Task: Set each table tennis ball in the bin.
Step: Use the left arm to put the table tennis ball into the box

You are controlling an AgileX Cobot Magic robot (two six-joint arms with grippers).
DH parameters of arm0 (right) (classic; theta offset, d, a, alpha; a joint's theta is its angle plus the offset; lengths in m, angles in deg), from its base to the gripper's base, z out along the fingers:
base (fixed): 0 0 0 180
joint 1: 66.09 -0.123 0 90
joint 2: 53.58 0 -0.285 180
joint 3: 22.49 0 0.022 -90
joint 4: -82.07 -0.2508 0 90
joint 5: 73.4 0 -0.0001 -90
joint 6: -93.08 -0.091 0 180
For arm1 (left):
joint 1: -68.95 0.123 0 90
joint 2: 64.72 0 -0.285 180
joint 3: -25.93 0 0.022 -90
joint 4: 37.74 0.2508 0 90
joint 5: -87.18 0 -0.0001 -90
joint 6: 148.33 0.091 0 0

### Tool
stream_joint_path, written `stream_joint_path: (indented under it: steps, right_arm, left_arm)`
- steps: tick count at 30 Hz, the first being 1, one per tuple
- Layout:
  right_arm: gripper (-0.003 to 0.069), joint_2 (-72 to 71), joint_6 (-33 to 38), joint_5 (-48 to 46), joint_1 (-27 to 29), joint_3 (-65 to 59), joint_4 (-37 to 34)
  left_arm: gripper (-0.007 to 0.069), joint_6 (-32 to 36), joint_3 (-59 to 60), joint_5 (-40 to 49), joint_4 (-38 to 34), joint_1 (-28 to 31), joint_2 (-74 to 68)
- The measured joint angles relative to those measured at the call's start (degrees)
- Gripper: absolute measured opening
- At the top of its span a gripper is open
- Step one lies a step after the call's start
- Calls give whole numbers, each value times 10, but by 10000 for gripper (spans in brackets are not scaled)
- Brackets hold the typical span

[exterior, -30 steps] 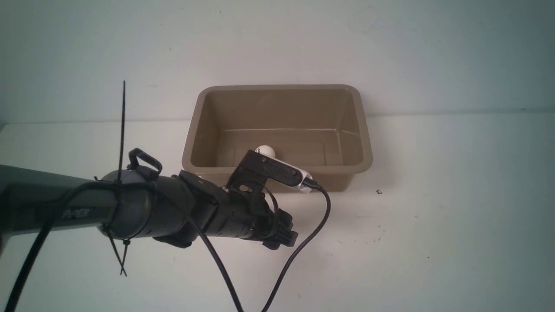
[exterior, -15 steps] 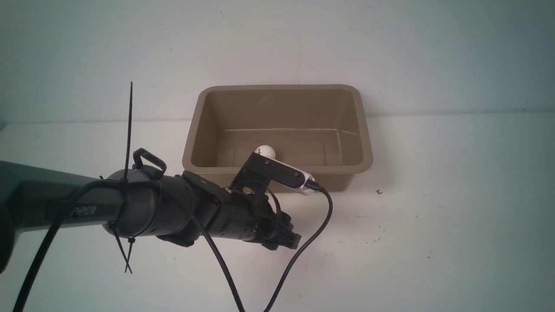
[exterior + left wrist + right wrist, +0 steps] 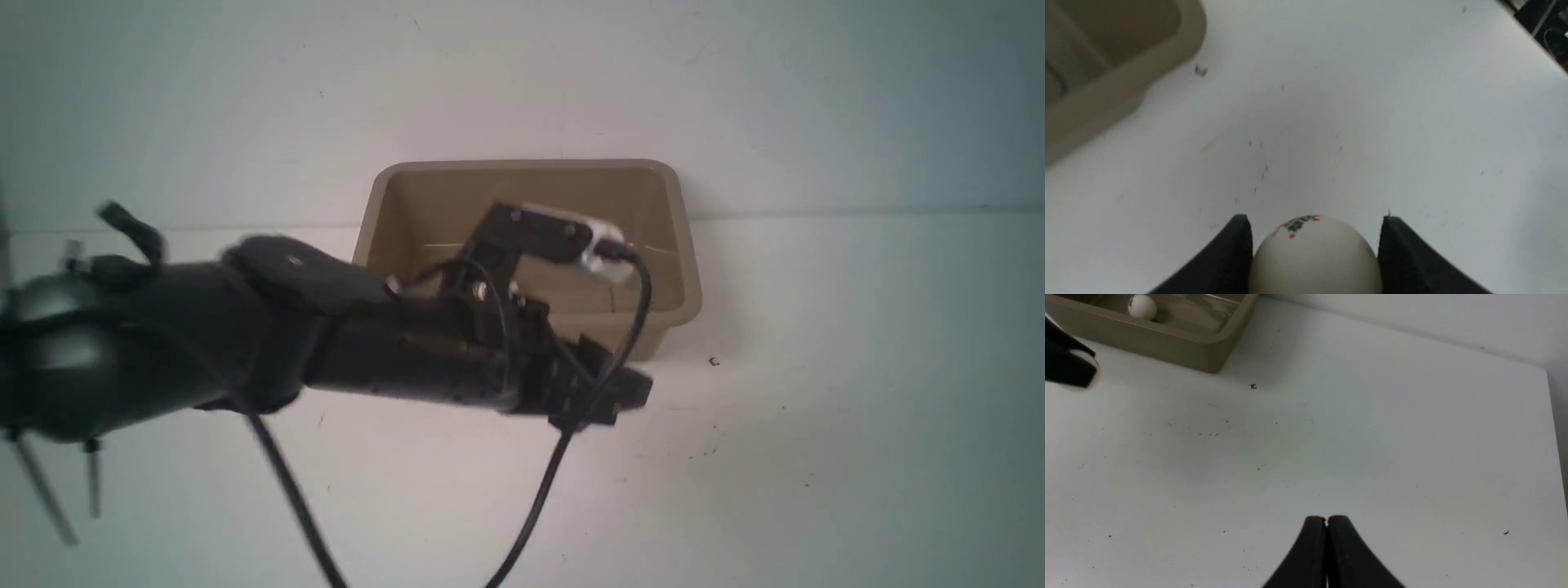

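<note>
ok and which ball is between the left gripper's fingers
The ball with red and black print, gripped outside the bin; the other ball lies inside it

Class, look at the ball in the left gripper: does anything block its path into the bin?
Only the near rim of the bin stands between the ball in the left gripper and the inside; nothing else visible blocks it.

The left end effector (image 3: 1315, 261) is now higher and farther to the right in the front view, nearer the bin's (image 3: 686, 306) right-hand corner, its arm now hiding the ball (image 3: 1142, 307) inside the bin.
</note>
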Motion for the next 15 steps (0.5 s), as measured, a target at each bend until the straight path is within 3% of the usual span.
stream_joint_path:
  steps: [3,9,15]
  right_arm:
    - [-18,0,0,0,0,0,0]
    - [-18,0,0,2,0,0,0]
    - [-18,0,0,4,0,0,-5]
  left_arm:
    - [352,19,-19,-51,-7,-1,32]
    - [352,89,-74,-236,-35,2,25]
    - [352,140,-123,-264,-39,24,-67]
